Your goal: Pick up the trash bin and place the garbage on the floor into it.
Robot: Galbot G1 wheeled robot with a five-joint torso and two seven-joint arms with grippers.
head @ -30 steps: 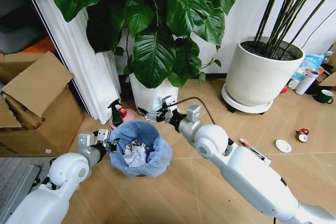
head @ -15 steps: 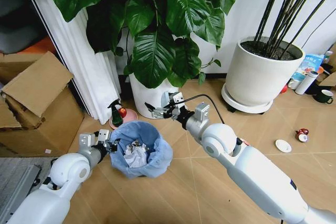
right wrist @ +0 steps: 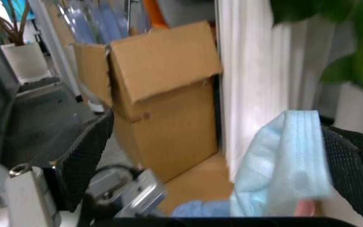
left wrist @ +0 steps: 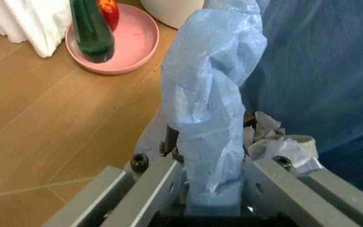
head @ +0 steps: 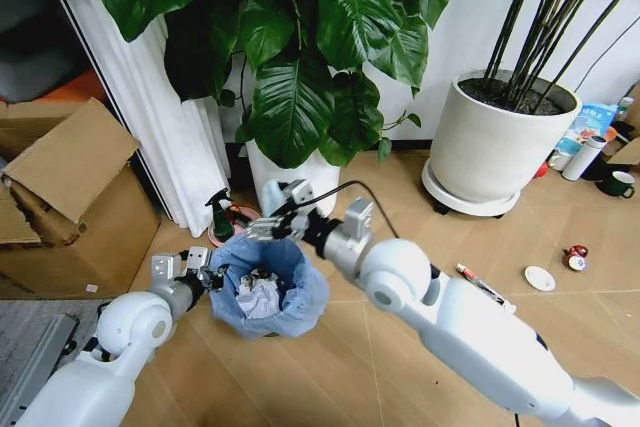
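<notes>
The trash bin (head: 268, 285), lined with a crinkly light-blue bag, stands on the floor (head: 350, 367) with crumpled white paper (head: 258, 295) inside. My left gripper (head: 203, 269) is shut on its near-left rim; the left wrist view shows the bag fold (left wrist: 210, 109) pinched in that gripper (left wrist: 214, 189). My right gripper (head: 272, 221) hovers over the bin's far rim. In the right wrist view its fingers (right wrist: 87, 161) stand wide apart, and a pale blue pleated mask (right wrist: 285, 168) lies against one pad. A white disc (head: 540, 278), a small red-capped bottle (head: 575, 257) and a thin tube (head: 480, 284) lie on the floor at the right.
A green spray bottle (head: 220, 215) stands on a pink dish (head: 240, 223) just behind the bin, beside a white plant pot (head: 292, 182). A big white pot (head: 495, 142) sits back right. Cardboard boxes (head: 75, 187) and a white curtain (head: 170, 127) close off the left.
My right gripper has swung left from in front of the plant pot to above the bin's far rim. The left gripper and bin have stayed put.
</notes>
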